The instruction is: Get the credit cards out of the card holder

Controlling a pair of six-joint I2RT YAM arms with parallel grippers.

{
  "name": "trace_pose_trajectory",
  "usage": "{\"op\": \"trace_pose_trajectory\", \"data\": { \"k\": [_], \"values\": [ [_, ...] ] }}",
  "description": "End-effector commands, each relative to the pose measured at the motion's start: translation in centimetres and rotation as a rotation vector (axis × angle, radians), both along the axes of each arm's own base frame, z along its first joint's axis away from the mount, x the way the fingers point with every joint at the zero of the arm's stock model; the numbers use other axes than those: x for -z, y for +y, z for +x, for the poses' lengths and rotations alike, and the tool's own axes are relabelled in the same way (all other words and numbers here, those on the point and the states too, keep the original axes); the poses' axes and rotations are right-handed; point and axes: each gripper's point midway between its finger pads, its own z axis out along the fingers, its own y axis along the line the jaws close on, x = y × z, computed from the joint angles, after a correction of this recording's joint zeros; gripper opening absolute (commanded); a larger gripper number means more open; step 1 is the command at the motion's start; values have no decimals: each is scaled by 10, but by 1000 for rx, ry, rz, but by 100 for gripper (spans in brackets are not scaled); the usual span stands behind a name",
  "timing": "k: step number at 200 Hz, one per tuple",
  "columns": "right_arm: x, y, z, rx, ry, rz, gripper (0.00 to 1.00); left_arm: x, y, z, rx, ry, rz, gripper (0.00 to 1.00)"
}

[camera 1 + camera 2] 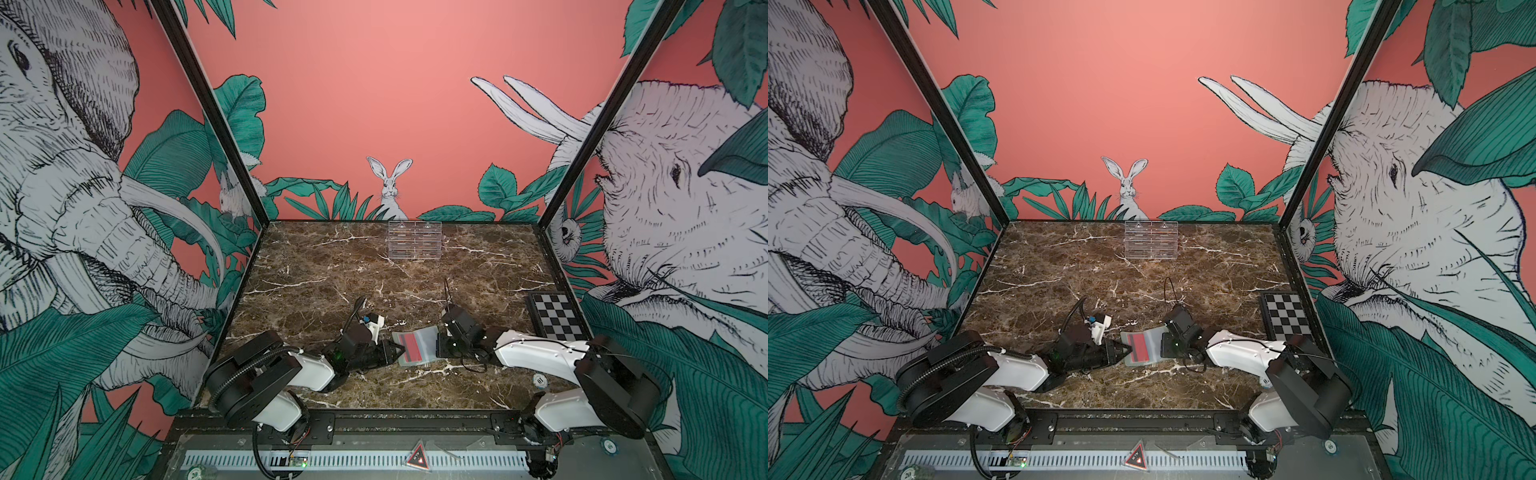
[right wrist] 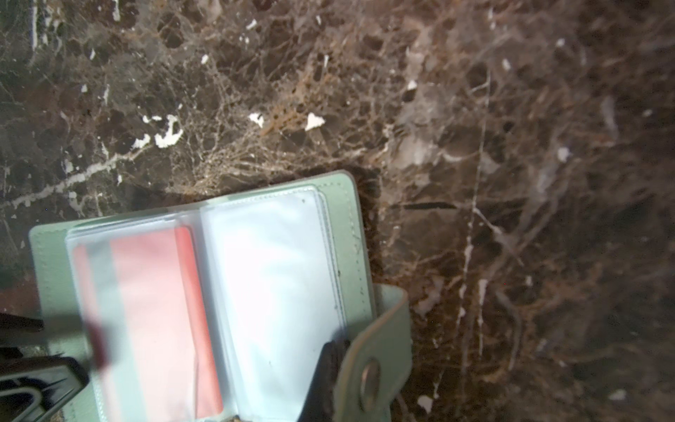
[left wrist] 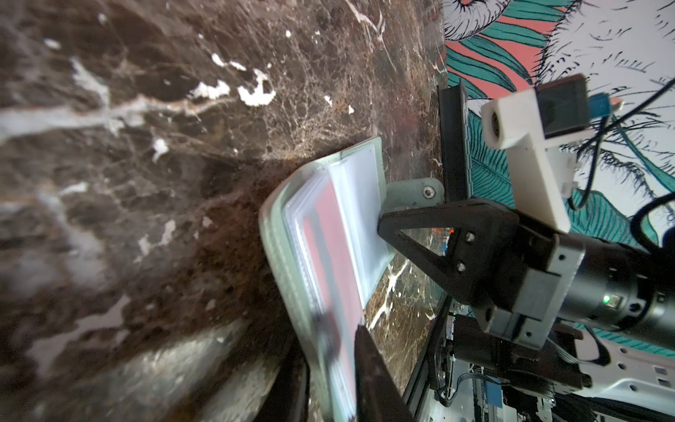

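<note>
The pale green card holder [image 1: 417, 358] [image 1: 1144, 360] [image 2: 347, 204] lies open on the marble table, near the front middle. A red credit card [image 1: 412, 347] [image 1: 1137, 345] [image 3: 338, 237] [image 2: 153, 292] with a dark stripe sits in a clear sleeve of its left leaf. My left gripper [image 1: 398, 351] [image 1: 1124, 349] [image 3: 328, 350] is part open round that leaf's outer edge, one finger on the sleeve over the card, one under the cover. My right gripper [image 1: 438, 345] [image 1: 1163, 345] [image 2: 330, 347] is shut on the right leaf's edge, beside the snap tab [image 2: 372, 369].
A clear acrylic tiered stand [image 1: 414, 241] [image 1: 1151, 240] stands at the back wall. A black-and-white checkered board [image 1: 557, 318] [image 1: 1287, 316] lies at the right edge. A poker chip [image 1: 539, 379] rests by the right arm. Printed walls close in three sides.
</note>
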Motion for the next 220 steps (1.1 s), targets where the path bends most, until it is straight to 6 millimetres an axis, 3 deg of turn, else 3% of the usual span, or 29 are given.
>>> {"op": "trace_pose_trajectory", "data": {
  "k": [1,64,139,157,169,182,198,220],
  "values": [
    [11,-7,-7,-7,31,-30,0,-14,-2,1,0,-47,-38,24],
    [11,-8,-8,-9,29,-34,0,-20,0,2,-7,-70,-38,27],
    [8,-9,-9,-6,21,-27,0,-15,2,1,-15,-57,-31,1],
    [3,-10,-8,-6,11,-26,0,-15,4,1,-18,-61,-29,0],
    [-2,-10,-7,-8,0,-24,12,-17,4,2,-19,-68,-29,0],
    [-11,-12,-6,-11,-23,-23,38,-18,4,1,-18,-71,-26,0],
    [-25,-16,-4,-8,-59,-26,63,-20,4,2,-13,-75,-22,0],
    [-51,-19,-1,-12,-120,-9,81,-21,3,1,-9,-79,-24,0]
  ]
}}
